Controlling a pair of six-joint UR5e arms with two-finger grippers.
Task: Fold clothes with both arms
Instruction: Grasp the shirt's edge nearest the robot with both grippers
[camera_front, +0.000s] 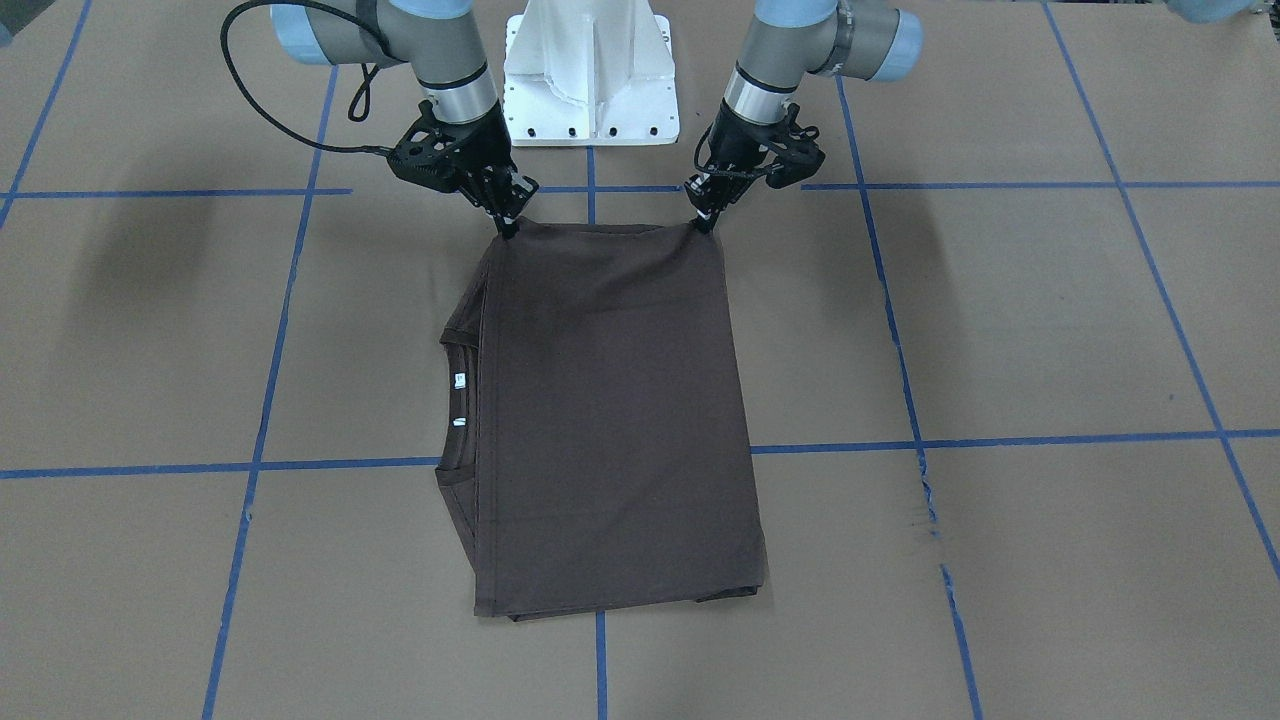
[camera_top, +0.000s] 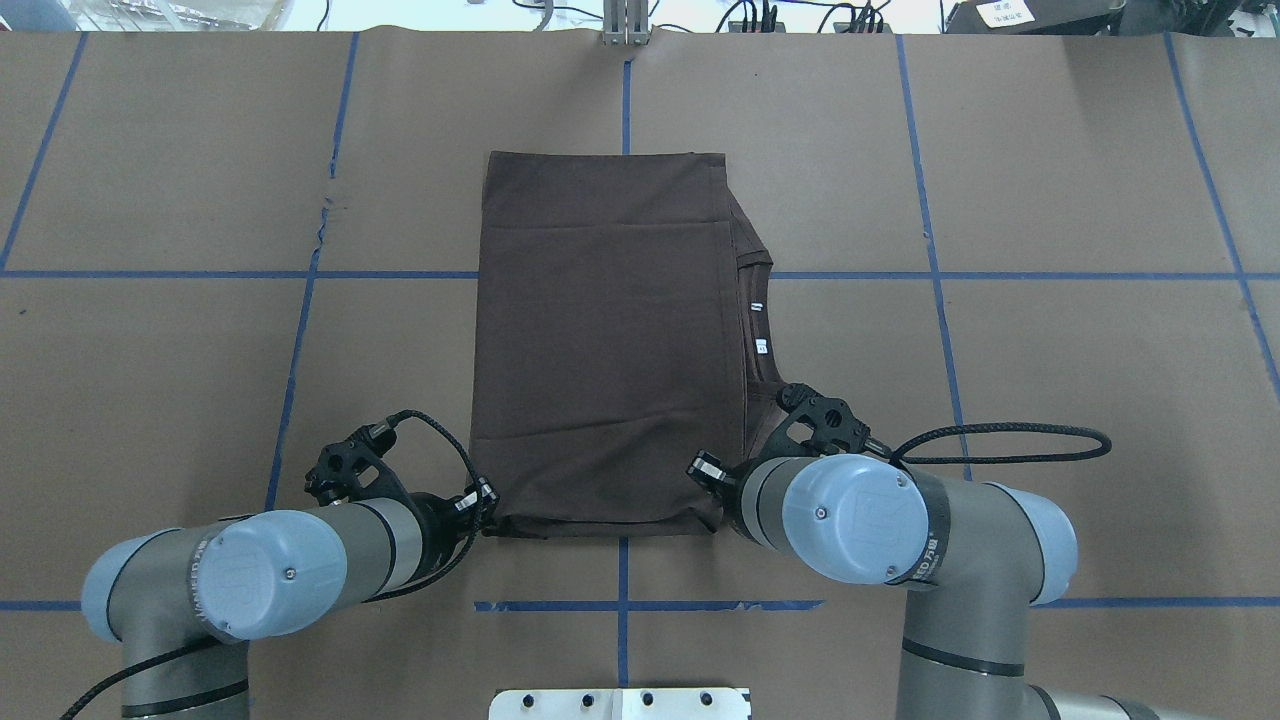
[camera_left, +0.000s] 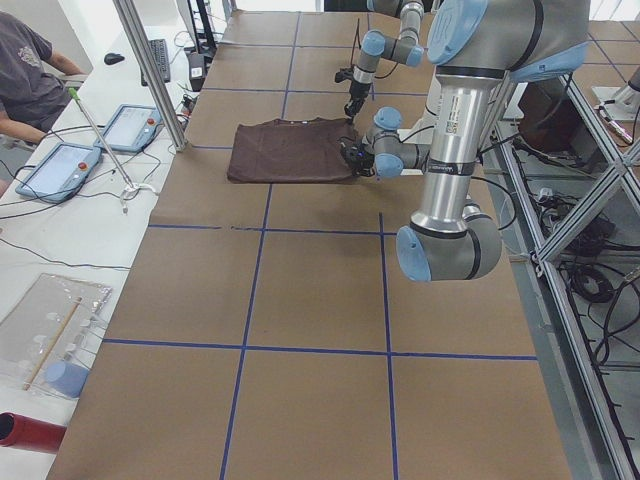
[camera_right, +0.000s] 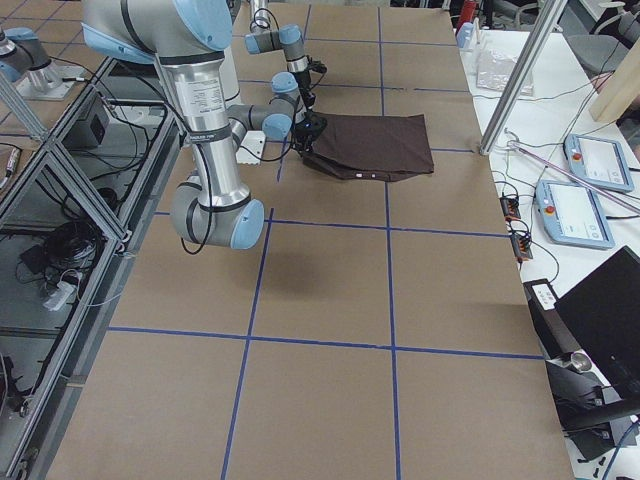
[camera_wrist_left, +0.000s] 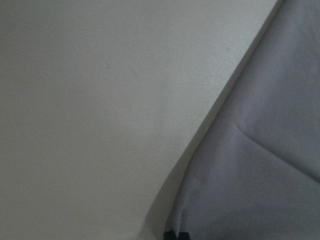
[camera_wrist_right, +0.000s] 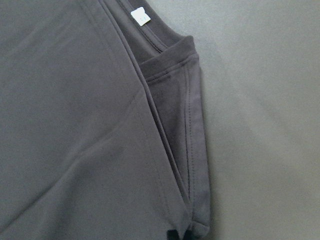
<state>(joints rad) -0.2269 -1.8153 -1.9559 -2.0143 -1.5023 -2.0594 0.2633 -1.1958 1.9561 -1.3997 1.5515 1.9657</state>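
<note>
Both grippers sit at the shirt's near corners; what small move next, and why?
Probably raise both corners together, evenly. The left gripper and right gripper look pinched on the robot-side corners of the T-shirt, which lies flat.

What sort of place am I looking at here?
Probably a robotics lab: a left arm and right arm hold a T-shirt on a table gridded with blue tape, with tablet-like screens on a side desk.

Robotics lab: left arm, right arm on white pedestal; desk papered brown, blue tape grid; aluminium frame posts, teach pendants, floor cables.
</note>
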